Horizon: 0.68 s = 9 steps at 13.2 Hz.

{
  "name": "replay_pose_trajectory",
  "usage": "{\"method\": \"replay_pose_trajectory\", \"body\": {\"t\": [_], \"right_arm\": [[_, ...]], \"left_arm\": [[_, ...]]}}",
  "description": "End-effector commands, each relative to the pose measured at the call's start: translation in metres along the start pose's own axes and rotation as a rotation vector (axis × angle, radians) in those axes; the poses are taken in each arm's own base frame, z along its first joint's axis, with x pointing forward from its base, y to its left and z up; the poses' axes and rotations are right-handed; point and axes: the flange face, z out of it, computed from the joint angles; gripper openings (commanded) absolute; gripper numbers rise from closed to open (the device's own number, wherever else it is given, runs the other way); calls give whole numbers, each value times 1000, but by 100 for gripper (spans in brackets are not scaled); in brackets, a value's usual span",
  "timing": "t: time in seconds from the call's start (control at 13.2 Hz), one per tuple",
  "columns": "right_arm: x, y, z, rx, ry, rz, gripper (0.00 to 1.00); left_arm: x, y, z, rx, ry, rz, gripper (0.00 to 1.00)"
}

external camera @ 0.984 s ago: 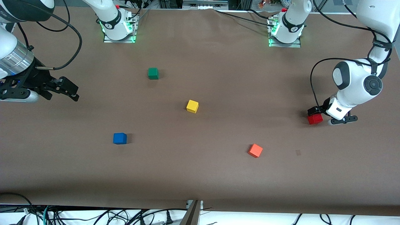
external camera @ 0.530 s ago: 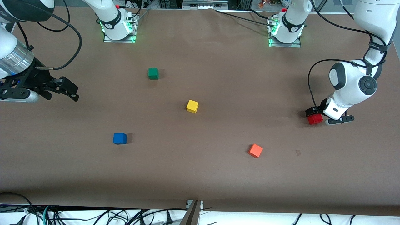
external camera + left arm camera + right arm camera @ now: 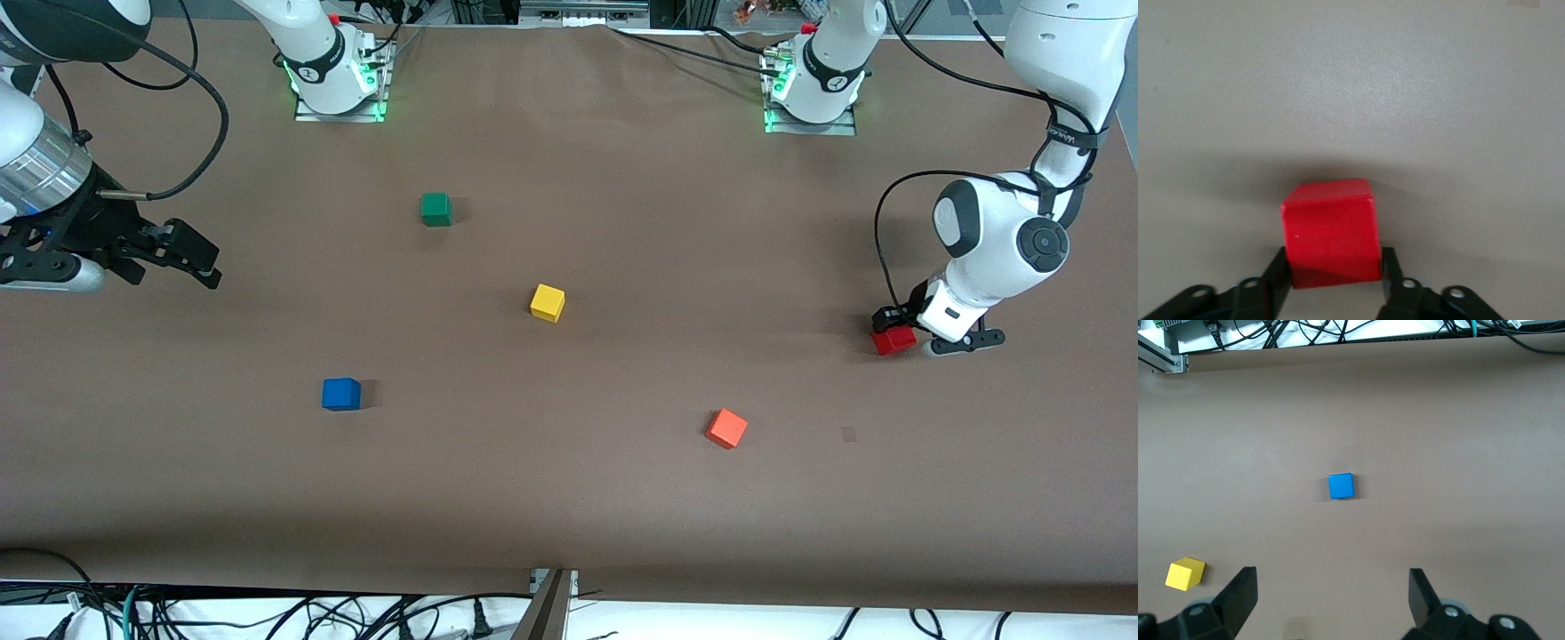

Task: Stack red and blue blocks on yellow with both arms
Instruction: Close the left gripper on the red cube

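Observation:
At the left arm's end of the table my left gripper is down at table level, closing on the red block. In the left wrist view its black fingers are on both sides of the red block. The yellow block sits alone near the table's middle. Nearer the front camera and toward the right arm's end lies the blue block. My right gripper hangs open and empty over that end of the table. Its wrist view shows the blue block and the yellow block well below its fingers.
A green cube lies nearer the robot bases than the yellow block. An orange cube sits between the yellow and red blocks, nearer the front camera. Cables run along the table's front edge.
My left gripper's fingers are closing onto the red block, and its wrist has shifted slightly. The right arm has barely moved. No block has changed place.

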Motion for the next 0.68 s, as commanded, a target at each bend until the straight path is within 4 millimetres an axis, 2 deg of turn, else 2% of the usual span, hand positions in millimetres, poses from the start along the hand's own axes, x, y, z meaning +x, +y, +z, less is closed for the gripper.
{"method": "replay_pose_trajectory", "body": {"t": [0.0, 0.08, 0.23, 0.45, 0.61], "right_arm": [[3, 0, -2, 6, 4, -2, 100], [3, 0, -2, 6, 4, -2, 100], [3, 0, -2, 6, 4, -2, 100], [3, 0, -2, 6, 4, -2, 100], [3, 0, -3, 7, 7, -4, 100]], "left_arm": [[-1, -4, 5, -3, 2, -2, 11], [0, -4, 4, -4, 5, -2, 0], [8, 5, -19, -4, 38, 6, 0], [25, 63, -66, -18, 32, 102, 0], [34, 126, -102, -40, -6, 168, 0]]}}
